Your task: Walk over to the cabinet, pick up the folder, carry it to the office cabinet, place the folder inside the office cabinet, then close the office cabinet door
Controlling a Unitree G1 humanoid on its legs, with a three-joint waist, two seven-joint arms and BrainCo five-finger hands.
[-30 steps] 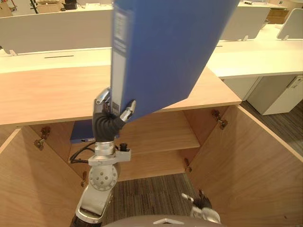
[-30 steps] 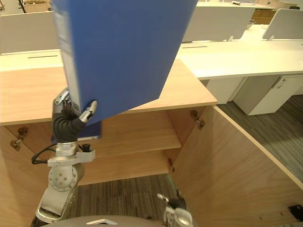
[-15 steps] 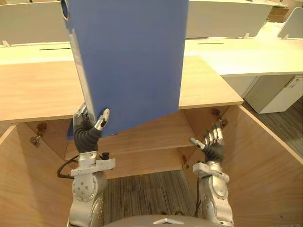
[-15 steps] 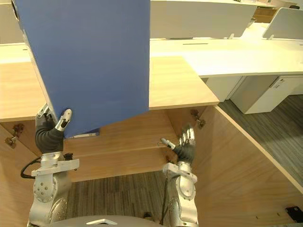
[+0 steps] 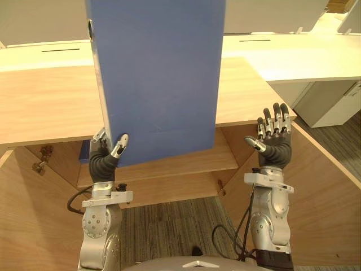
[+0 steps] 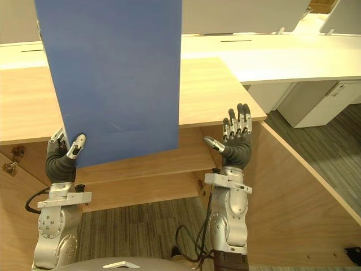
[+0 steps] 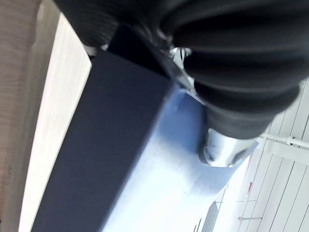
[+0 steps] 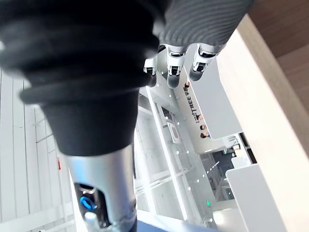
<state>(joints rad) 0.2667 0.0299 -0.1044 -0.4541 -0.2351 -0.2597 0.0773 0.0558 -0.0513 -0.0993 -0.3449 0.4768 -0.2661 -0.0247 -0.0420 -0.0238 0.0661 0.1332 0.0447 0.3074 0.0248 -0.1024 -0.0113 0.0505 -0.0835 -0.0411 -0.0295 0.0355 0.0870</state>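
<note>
Two hands are up now: the left hand [image 5: 106, 159] is clamping its fingers on the folder [image 5: 161, 73], upright above the open cabinet [image 5: 51, 107]; the right hand [image 5: 274, 145], fingers apart, is rising to its right, probably to steady it.

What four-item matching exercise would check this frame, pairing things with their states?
Things:
1. folder
2. left hand
3. right hand
4. cabinet door on the robot's right

States:
A. swung out wide on its hinges
B. held upright in front of the wooden top
C. raised, fingers straight, holding nothing
D. curled round the folder's lower corner

Pairs: 1-B, 2-D, 3-C, 4-A
</note>
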